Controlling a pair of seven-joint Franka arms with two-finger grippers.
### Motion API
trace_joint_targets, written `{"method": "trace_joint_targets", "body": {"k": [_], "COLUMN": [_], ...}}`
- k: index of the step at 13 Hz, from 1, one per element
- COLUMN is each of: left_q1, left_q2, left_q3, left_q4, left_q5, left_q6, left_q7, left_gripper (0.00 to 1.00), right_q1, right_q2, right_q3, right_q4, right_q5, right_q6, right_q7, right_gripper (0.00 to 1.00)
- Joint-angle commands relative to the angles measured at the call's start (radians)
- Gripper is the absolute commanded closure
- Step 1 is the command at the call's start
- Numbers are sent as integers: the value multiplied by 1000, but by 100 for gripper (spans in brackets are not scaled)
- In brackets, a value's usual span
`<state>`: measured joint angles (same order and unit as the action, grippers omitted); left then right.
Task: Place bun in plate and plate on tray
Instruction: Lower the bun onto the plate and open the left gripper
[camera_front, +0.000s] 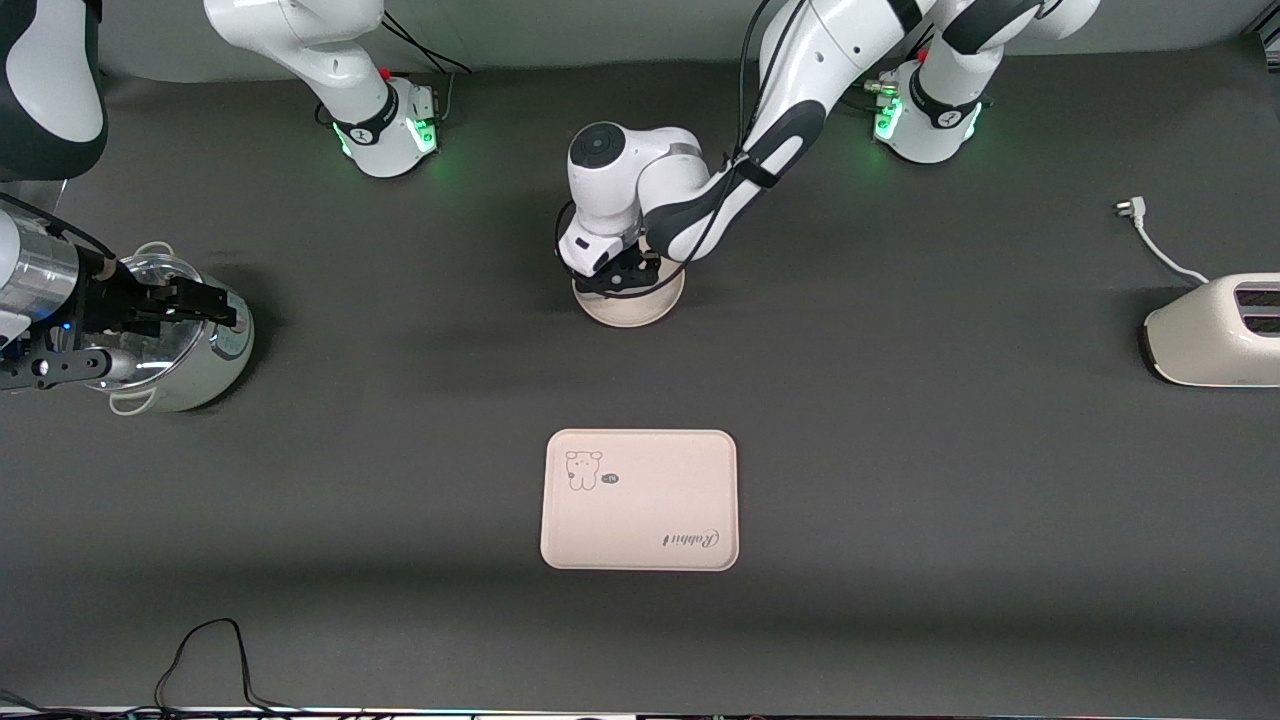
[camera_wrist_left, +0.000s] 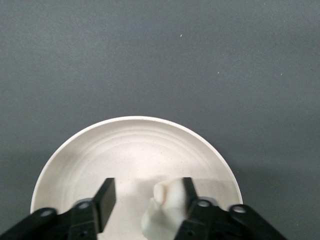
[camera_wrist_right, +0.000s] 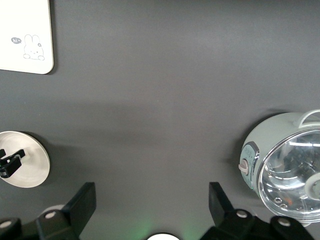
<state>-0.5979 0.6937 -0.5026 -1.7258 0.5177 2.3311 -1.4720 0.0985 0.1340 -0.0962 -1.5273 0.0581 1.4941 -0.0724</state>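
Note:
The round cream plate (camera_front: 632, 306) lies on the dark table between the arm bases and the tray (camera_front: 640, 500). My left gripper (camera_front: 620, 276) is low over the plate. In the left wrist view it (camera_wrist_left: 147, 190) is open, and the off-white bun (camera_wrist_left: 162, 211) lies in the plate (camera_wrist_left: 125, 131) between the fingers, against one finger. The front view hides the bun under the left hand. My right gripper (camera_front: 205, 302) is open and empty over a pot at the right arm's end; it (camera_wrist_right: 152, 200) waits. The right wrist view shows the tray (camera_wrist_right: 25, 35) and plate (camera_wrist_right: 30, 162).
A pale green pot with a glass lid (camera_front: 185, 350) stands at the right arm's end and shows in the right wrist view (camera_wrist_right: 287, 170). A white toaster (camera_front: 1220, 330) with its cord (camera_front: 1150, 235) stands at the left arm's end. A black cable (camera_front: 200, 655) lies at the table's near edge.

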Motion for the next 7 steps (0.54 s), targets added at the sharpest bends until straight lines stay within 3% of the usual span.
{"method": "trace_joint_targets", "body": {"k": [1,7], "left_q1": [-17,-17], "left_q2": [-28,-33], "left_q3": [9,9], "left_q4": [-12,-12], "left_q5": [22,38], "left_q6": [-28,-117], "left_q7": [-33,-36], "left_gripper": [1,1], "right_q1": [4,-5], "right_q2": [12,19], "right_q3": [-4,-19], "right_q4": [5,-2], "right_q5": [19,74], "right_q6": [23,29], "right_q7": [-41,-126], "right_gripper": [0,0]}}
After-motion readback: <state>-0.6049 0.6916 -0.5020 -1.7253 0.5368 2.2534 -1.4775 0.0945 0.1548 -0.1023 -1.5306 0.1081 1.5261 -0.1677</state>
